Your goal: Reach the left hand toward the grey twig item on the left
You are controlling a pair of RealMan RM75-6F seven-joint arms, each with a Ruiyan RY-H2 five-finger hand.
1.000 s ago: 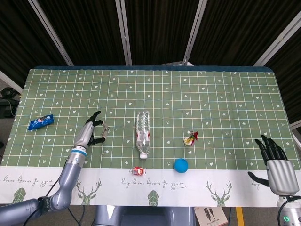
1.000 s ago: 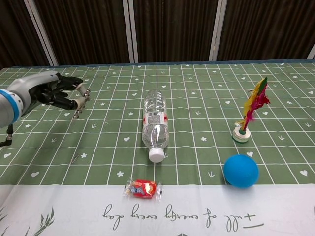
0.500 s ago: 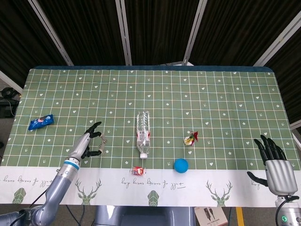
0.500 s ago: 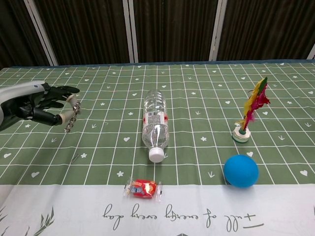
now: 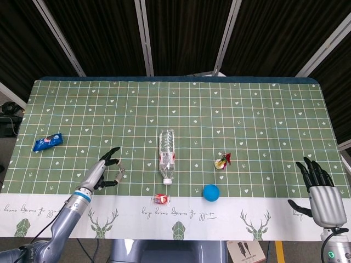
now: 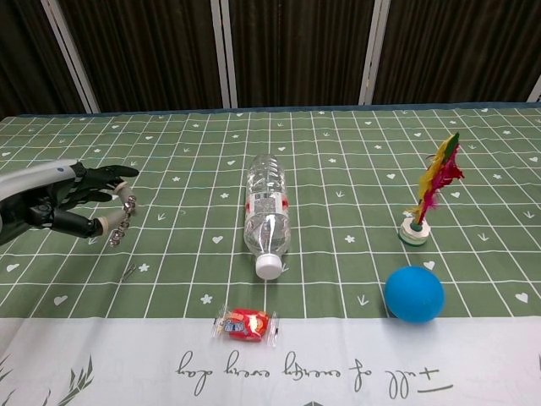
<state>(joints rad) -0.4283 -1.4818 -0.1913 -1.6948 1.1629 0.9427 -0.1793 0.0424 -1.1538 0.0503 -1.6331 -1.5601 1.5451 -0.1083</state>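
The grey twig item (image 6: pixel 121 222) is a short knobbly strand dangling from the fingertips of my left hand (image 6: pixel 66 205), which pinches it just above the green cloth at the left. In the head view the same left hand (image 5: pixel 103 173) is left of the bottle, with the twig item (image 5: pixel 119 176) at its fingertips. Low at the right, off the table's near corner, my right hand (image 5: pixel 320 189) is held up with its fingers spread and holds nothing.
A clear water bottle (image 6: pixel 266 211) lies mid-table, cap toward me. Also there are a red candy (image 6: pixel 246 324), a blue ball (image 6: pixel 414 293), a feather shuttlecock (image 6: pixel 427 203), a blue snack packet (image 5: pixel 47 142) far left, and a thin grey sliver (image 6: pixel 128 272).
My left hand has drawn back toward the near left of the table, carrying the twig item with it. The right hand has stayed put.
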